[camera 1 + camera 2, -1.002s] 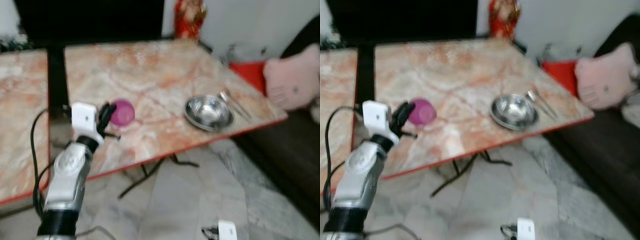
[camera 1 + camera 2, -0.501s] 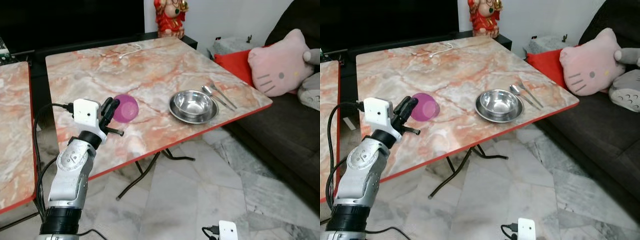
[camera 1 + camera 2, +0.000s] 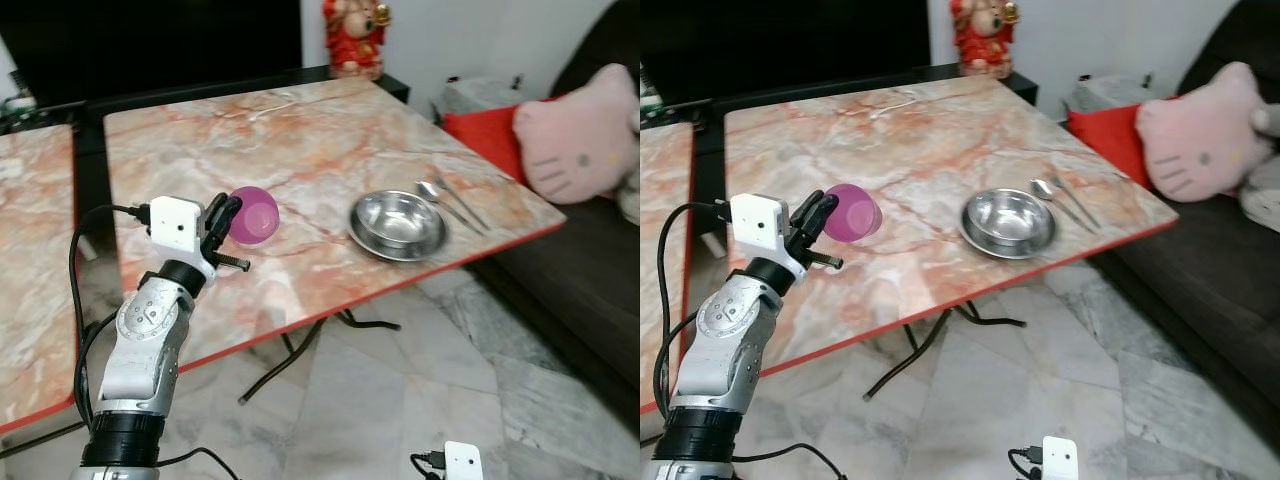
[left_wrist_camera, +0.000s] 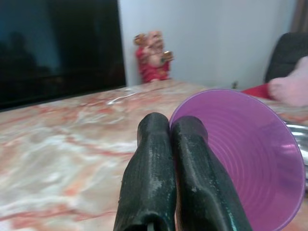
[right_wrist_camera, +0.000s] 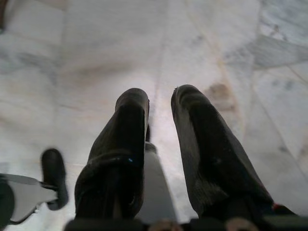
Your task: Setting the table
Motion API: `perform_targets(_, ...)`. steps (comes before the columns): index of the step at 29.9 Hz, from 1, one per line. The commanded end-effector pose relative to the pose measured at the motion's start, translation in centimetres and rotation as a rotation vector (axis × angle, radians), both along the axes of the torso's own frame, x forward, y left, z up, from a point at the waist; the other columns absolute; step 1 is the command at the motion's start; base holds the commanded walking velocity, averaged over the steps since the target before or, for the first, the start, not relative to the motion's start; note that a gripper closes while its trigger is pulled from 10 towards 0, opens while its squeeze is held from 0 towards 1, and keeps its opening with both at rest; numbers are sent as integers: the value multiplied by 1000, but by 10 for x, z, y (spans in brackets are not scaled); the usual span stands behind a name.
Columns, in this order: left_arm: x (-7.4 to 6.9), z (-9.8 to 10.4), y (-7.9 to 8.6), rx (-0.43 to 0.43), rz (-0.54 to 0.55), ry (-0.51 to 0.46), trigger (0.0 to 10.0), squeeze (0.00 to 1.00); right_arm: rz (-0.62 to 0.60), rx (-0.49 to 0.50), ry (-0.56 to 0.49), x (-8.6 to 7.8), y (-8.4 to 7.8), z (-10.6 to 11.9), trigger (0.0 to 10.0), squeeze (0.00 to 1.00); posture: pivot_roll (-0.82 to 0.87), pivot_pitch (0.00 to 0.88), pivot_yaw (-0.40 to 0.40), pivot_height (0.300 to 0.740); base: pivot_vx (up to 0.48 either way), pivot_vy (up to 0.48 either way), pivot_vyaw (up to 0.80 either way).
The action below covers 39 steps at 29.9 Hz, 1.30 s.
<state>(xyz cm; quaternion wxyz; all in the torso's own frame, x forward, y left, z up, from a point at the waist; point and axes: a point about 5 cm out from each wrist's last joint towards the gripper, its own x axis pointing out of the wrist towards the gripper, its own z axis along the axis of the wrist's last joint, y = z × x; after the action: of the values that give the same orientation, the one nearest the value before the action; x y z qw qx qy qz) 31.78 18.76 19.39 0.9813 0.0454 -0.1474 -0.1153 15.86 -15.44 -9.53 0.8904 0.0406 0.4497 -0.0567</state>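
1. The left tool is raised over the near left part of a marble-patterned bench, its two black fingers pinched tight on the rim of a purple cup that is tipped on its side.
2. A steel bowl sits near the bench's right edge, with a spoon and fork just beside it.
3. The right tool hangs over the tiled floor, its fingers slightly parted and empty.

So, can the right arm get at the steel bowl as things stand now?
Probably not yet: the right gripper hangs low over the floor, fingers apart, while the steel bowl sits up on the table. Nothing blocks it.
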Motion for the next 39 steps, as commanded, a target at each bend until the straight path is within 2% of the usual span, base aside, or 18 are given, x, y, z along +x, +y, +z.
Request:
perform_targets(1,2,3,-4,10,-5,-5,10000,0,-4,-4,6,-3,-2,-1,10000,0,79,40,-27,740,364,0,0)
perform_targets(13,2,5,-7,10,-28,-19,10000,0,-2,-5,7,-3,-2,-1,10000,0,82,39,-25,740,301,0,0)
perform_targets(16,2,5,-11,7,-57,-12,10000,0,-2,-5,6,-3,-2,-1,10000,0,82,39,-25,740,0,0,0)
perform_targets(21,3,-3,-27,4,-164,64,10000,0,0,-6,9,-3,-2,-1,10000,0,86,33,-24,740,0,0,0)
perform_targets(23,6,-3,-31,42,-167,73,10000,0,0,-6,9,-3,-1,-1,10000,0,86,26,-20,740,0,0,0)
perform_targets(26,12,2,-42,54,-223,81,10000,0,5,-6,10,-3,-1,-1,10000,0,82,12,-15,740,0,0,0)
perform_targets(28,16,2,-48,91,-239,99,10000,0,8,-6,11,-3,0,-1,10000,0,85,0,-10,740,0,0,0)
perform_targets(29,21,-2,-55,152,-253,151,10000,0,8,-7,11,-3,0,-1,10000,0,84,0,-6,740,0,0,0)
perform_targets(30,26,-1,-58,171,-251,149,10000,0,8,-6,10,-3,0,-1,10000,0,73,0,3,740,0,0,0)
perform_targets(31,27,-1,-59,161,-253,145,10000,0,8,-6,9,-2,0,-1,10000,0,73,0,3,740,0,0,0)
perform_targets(32,33,-1,-64,130,-253,194,10000,0,1,-5,5,-2,0,-1,10000,0,73,0,3,740,0,0,0)
perform_targets(39,52,-8,-83,125,-239,330,10000,0,-4,-6,6,-2,1,-1,10000,0,65,0,9,740,0,0,0)
